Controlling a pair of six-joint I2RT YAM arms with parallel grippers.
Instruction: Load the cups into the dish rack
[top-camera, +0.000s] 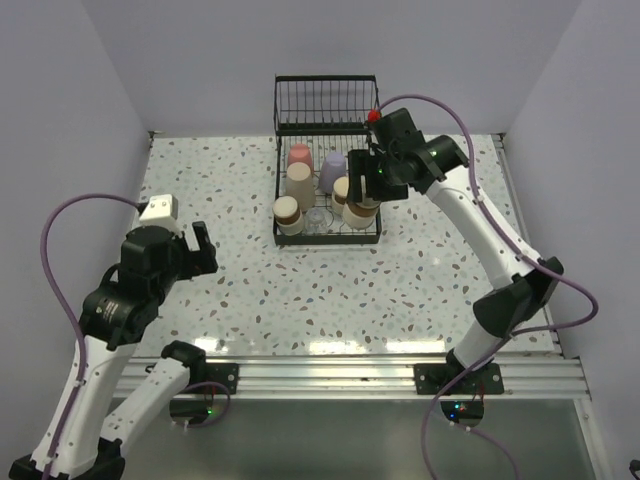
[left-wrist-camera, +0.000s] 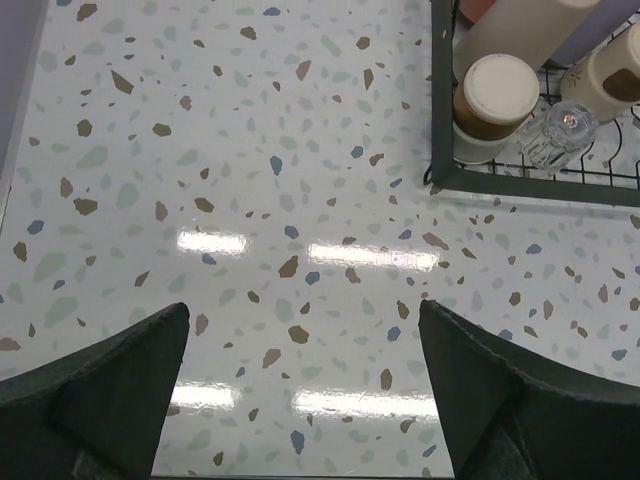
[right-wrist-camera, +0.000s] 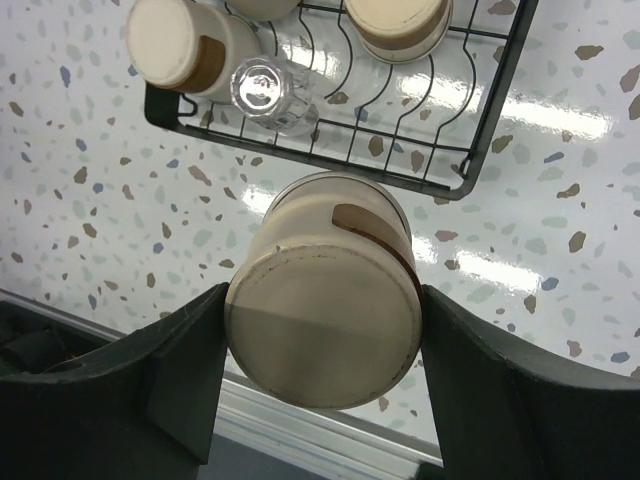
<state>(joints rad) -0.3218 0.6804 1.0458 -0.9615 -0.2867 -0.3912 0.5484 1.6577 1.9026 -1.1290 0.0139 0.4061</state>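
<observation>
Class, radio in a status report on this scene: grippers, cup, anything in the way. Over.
Left gripper open, empty, over table. Right gripper shut on brown-banded cup at dish rack near corner. Clear cup close by, not touching.

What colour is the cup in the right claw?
Cup: cream with a brown band; right wrist view shows it best.

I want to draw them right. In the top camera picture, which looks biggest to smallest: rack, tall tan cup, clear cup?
1. rack, by far
2. tall tan cup
3. clear cup, smallest
They sit together, so nearness hardly matters.
</observation>
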